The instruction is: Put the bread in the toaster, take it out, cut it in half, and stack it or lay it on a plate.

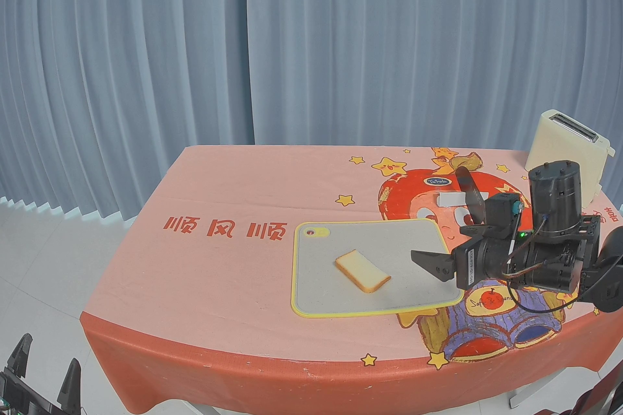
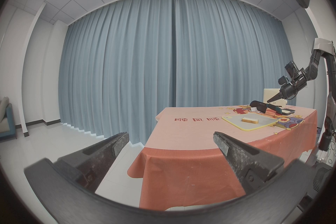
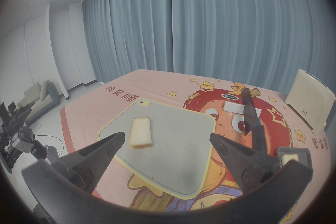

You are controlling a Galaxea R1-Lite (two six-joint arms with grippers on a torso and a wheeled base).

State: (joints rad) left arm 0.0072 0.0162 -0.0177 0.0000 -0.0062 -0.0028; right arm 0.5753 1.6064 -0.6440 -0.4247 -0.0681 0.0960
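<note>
On the pink table (image 1: 227, 280) sits a grey cutting board (image 1: 402, 241), with a cream toaster (image 1: 571, 154) well apart. The right gripper (image 3: 166, 136) hovers near the board, jaws spread and empty; the left gripper (image 2: 170, 135) likewise, off-table. A bread slice (image 1: 363, 271) lies flat on the board: likely light, soft, crushable. Pinch its crust edges gently.

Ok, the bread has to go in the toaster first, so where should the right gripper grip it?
Probably across its narrow width, on the two long crust edges, coming down from above. The bread lies flat on the board, so only its thin sides offer a pinch. The open right gripper is nearest, at the board's right side.
</note>
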